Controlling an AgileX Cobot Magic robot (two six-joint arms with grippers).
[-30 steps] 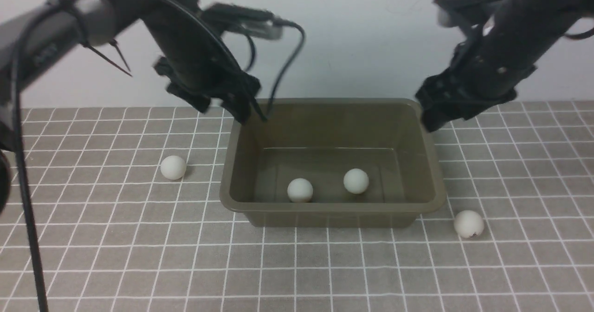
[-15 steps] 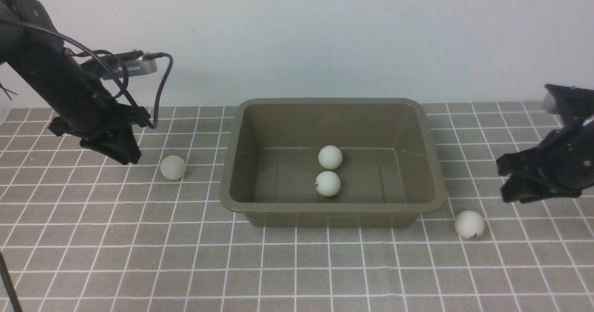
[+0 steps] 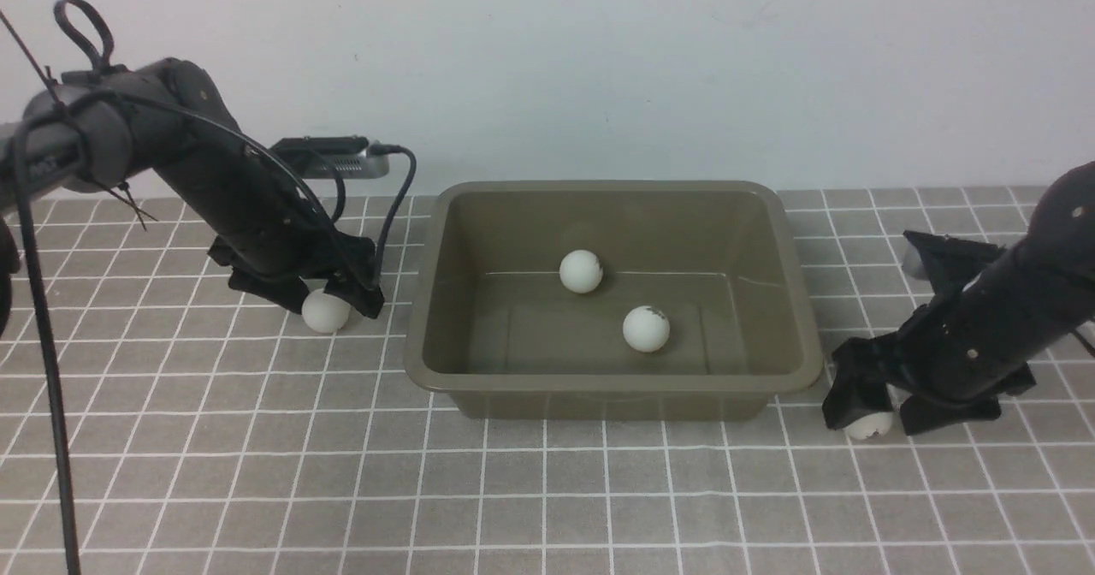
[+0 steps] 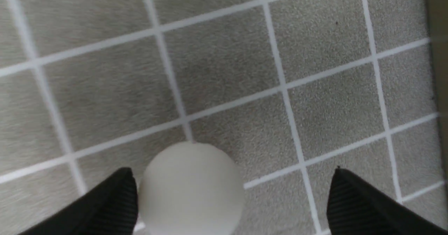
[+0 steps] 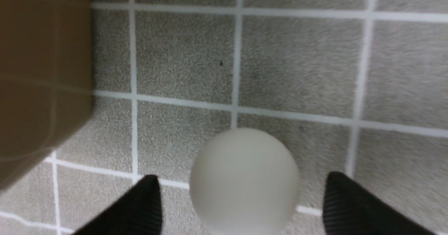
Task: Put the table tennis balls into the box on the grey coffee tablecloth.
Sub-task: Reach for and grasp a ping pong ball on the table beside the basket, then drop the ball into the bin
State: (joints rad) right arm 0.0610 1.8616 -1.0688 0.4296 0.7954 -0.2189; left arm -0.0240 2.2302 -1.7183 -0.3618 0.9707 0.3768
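The olive-brown box (image 3: 607, 188) stands mid-table on the grey coffee tablecloth (image 3: 547, 489). Two table tennis balls (image 3: 581, 271) (image 3: 646, 328) lie inside it. A third ball (image 3: 325, 311) rests on the cloth left of the box, and my left gripper (image 3: 315, 297) is open around it. In the left wrist view that ball (image 4: 190, 189) sits against one finger, with a wide gap to the other; the gripper (image 4: 232, 179) is open. A fourth ball (image 3: 869, 425), half hidden, lies by the box's near right corner under my open right gripper (image 3: 885, 417). In the right wrist view this ball (image 5: 245, 180) sits between the fingers of the gripper (image 5: 242, 177).
A pale wall runs behind the table. The box's corner (image 5: 42, 70) stands close beside the right gripper. My left arm's black cable (image 3: 43, 344) hangs down at the far left, and its wrist camera (image 3: 338, 160) sticks out toward the box.
Both arms left the box's rim and came down to the cloth, each gripper now straddling a ball with its jaws wider. The two balls in the box rolled apart.
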